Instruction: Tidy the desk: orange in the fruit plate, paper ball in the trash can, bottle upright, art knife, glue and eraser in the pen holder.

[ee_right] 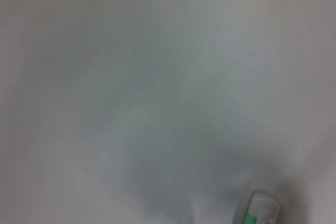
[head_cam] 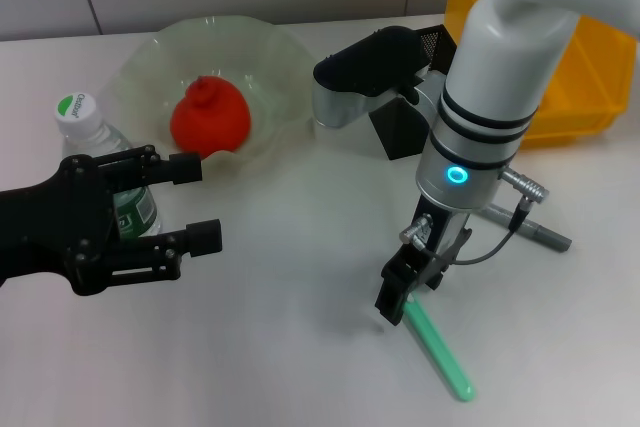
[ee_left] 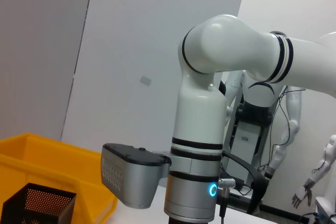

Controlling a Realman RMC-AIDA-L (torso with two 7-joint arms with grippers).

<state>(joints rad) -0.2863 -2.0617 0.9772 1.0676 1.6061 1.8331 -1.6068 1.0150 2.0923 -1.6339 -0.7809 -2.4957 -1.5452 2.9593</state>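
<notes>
The left gripper (head_cam: 190, 202) comes in from the left side, lying flat and well above the table. Its 2 black fingers (head_cam: 183, 168) point to the right and are spread wide apart, with nothing between them. The right arm (head_cam: 493, 97) is big and white and points straight down. The right gripper (head_cam: 405, 292) hangs at its tip, very low, with its small black fingers spread apart.

The fruit plate (head_cam: 262, 52) is looking like translucent, glossy pale-green plastic, and the orange (head_cam: 209, 117) inside it is showing a smooth, slightly shiny skin. Beside the plate, the bottle (head_cam: 100, 162) is gleaming as clear plastic. The trash can (head_cam: 585, 82) is showing smooth yellow plastic, the pen holder (ee_left: 37, 205) black metal mesh.
</notes>
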